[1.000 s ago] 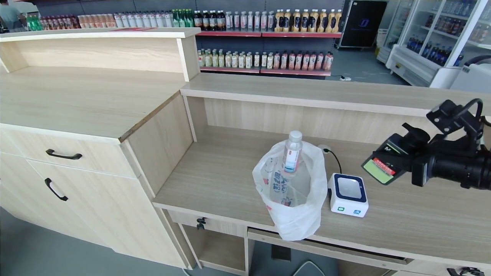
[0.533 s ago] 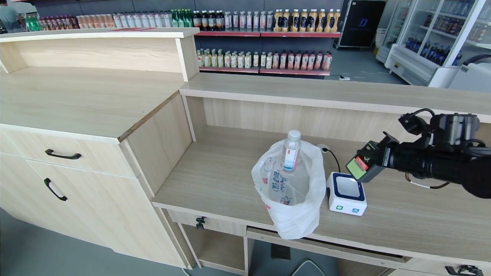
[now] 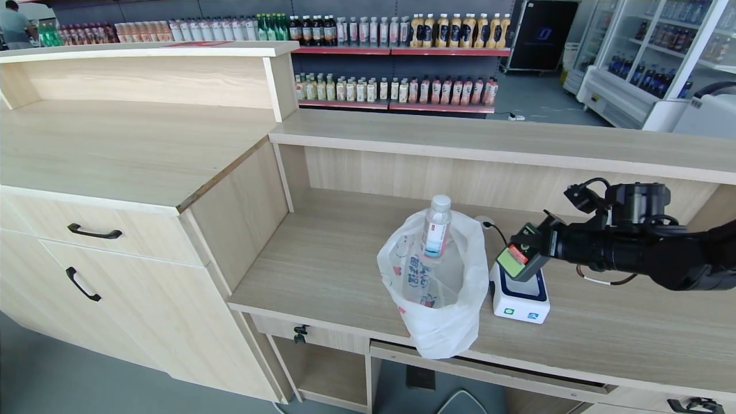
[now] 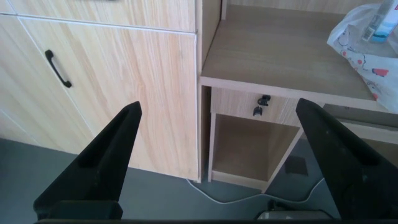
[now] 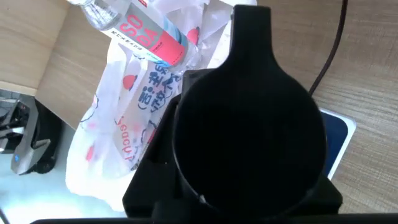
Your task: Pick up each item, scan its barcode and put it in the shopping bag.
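**Green pack (image 3: 512, 262) held over the scanner (image 3: 520, 302)**

The small pack, green with a red label, is gripped by the closed fingers of the right gripper (image 3: 520, 256) and is held just above the white scanner, at its side nearest the shopping bag (image 3: 443, 322). The bag is stood open on the counter (image 3: 333, 264), and an upright water bottle (image 3: 437, 230) is seen in it. The left gripper (image 4: 219, 106) is held high before the cabinet (image 4: 124, 81), its fingers spread wide apart around nothing.
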